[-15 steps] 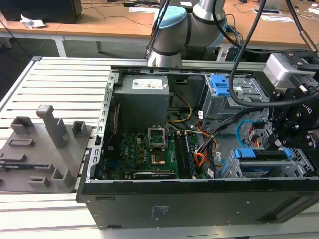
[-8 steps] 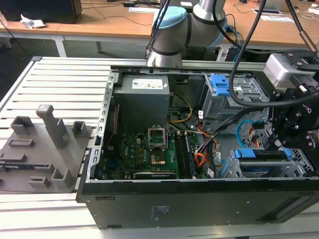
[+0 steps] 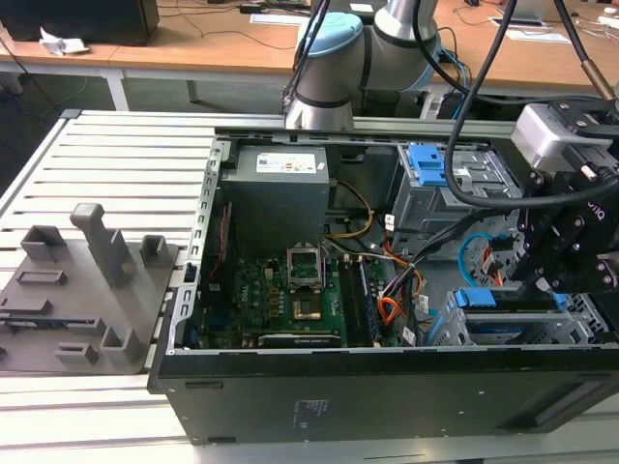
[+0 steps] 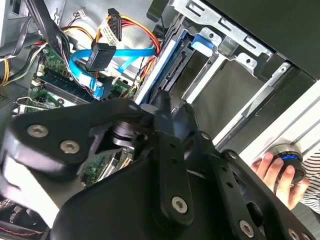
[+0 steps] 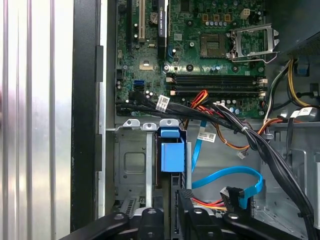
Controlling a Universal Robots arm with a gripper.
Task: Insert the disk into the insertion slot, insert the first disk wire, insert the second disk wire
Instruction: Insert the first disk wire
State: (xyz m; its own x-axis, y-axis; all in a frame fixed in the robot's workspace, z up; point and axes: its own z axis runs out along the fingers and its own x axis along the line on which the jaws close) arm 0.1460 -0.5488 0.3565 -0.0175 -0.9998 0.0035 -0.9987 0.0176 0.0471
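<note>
The chief risk, as a judgement, is a snag or a jam. The thin light-blue flat cable [image 5: 227,173] loops loosely just beside the black gripper [image 5: 171,216]. Its small dark plug [image 5: 233,195] hangs free above the floor of the case, so any move nearby could catch the loop and drag the plug aside or kink the cable. A thick bundle of black cables [image 5: 250,137] crosses close above it and could be hooked in the same way. The silver hard drive in its bright blue plastic carrier [image 5: 172,152] stands on edge inside the low grey perforated sheet-metal cage [image 5: 131,165]. Its blue handle sits at the cage's mouth, toward the green motherboard [image 5: 200,45]. If the drive sits slightly tilted, a push could bind it against the cage walls. A person's hand [image 4: 276,175] rests on a round button outside the black case. The jaws stand at the drive's end away from the handle, one on either side of its edge; whether they clamp it or merely flank it cannot be told.
</note>
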